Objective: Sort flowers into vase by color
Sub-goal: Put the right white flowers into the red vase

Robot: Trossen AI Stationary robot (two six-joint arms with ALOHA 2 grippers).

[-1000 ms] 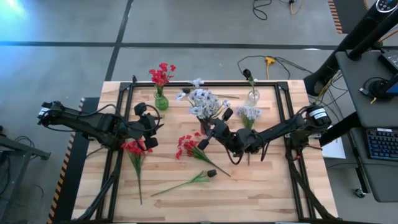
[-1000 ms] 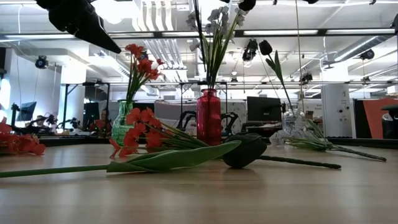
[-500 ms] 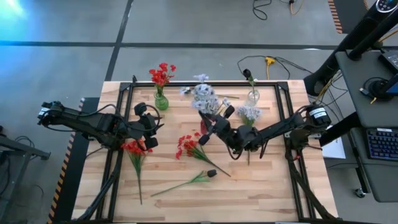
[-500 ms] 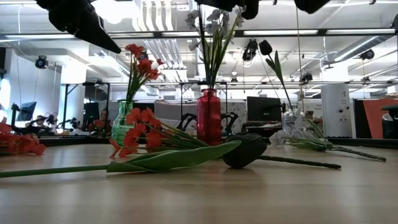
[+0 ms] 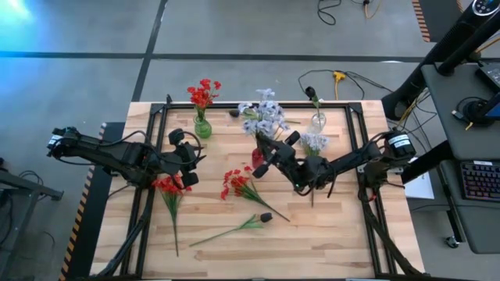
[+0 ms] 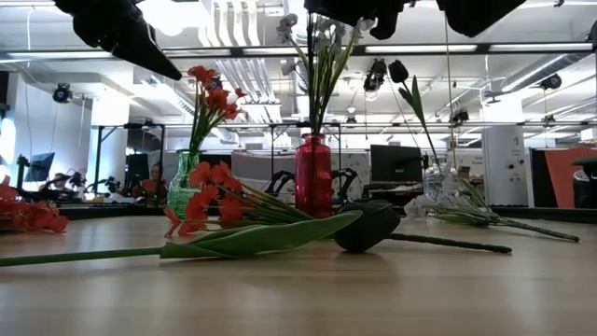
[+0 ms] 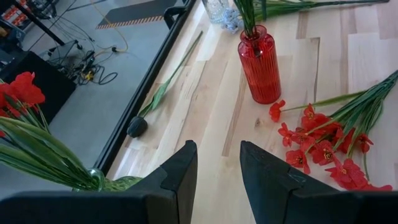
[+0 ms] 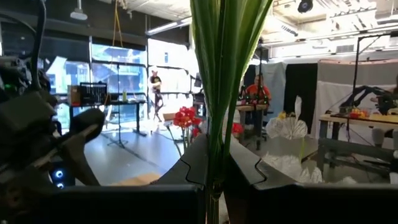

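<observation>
Pale wooden bench point(image 5: 336, 234) with a black frame fills my overhead view. At its centre my right gripper point(image 5: 262, 158) is clamped together on the green stalks of a pale blue-white artificial flower bunch point(image 5: 262, 117), which stands in the ribbed red glass vase point(image 6: 313, 175) directly below the gripper. My left gripper point(image 5: 184, 160) hovers at nine o'clock, fingers point(image 7: 180, 180) slightly apart, with a loose red flower stem point(image 5: 167, 190) lying just under it at six o'clock. Another red spray point(image 5: 237, 183) lies at centre.
</observation>
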